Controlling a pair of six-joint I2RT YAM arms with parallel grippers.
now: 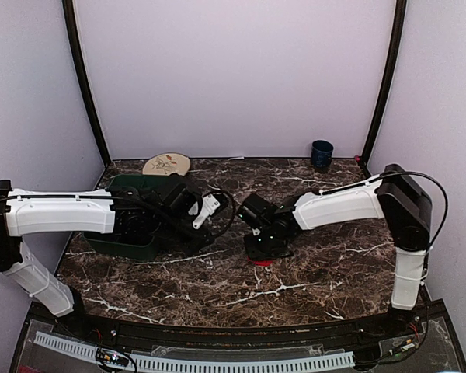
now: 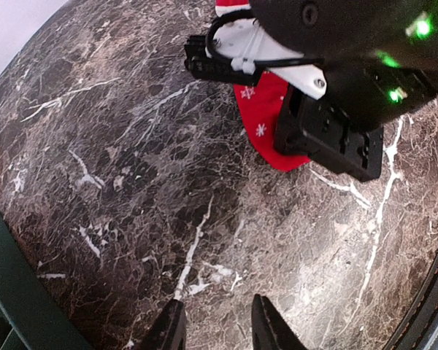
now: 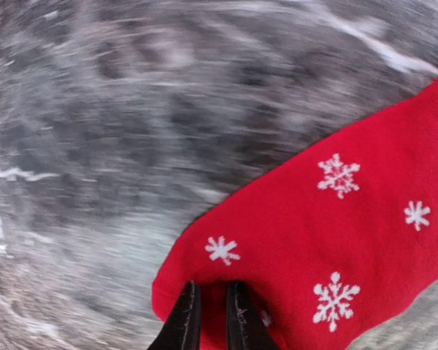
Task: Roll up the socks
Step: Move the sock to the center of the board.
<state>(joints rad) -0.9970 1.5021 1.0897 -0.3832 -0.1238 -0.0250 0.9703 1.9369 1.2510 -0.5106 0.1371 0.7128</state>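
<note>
Your right gripper (image 3: 210, 321) has its jaws drawn narrow on the rounded end of the red sock (image 3: 336, 240), with a sliver of red fabric between them; the sock lies flat on the marble table (image 2: 131, 182) near its middle; the black sock shows in no view. Your left gripper (image 2: 215, 332) hangs part-open over bare marble, holding nothing, near the right one.

The bite looks thin to me; start the roll and the fabric may slip out, or only the top layer may lift; with nothing pinning the other end, the whole sock may drag instead of curling; the two wrists sit close enough to knock together.

Only the right wrist view shows the pinch, though its marble is smeared; the left wrist view shows the sock's white-trimmed top beyond the right gripper's body; the top view hides all but a red sliver, yet it shows the green bin (image 1: 132, 233) under the left arm.
</note>
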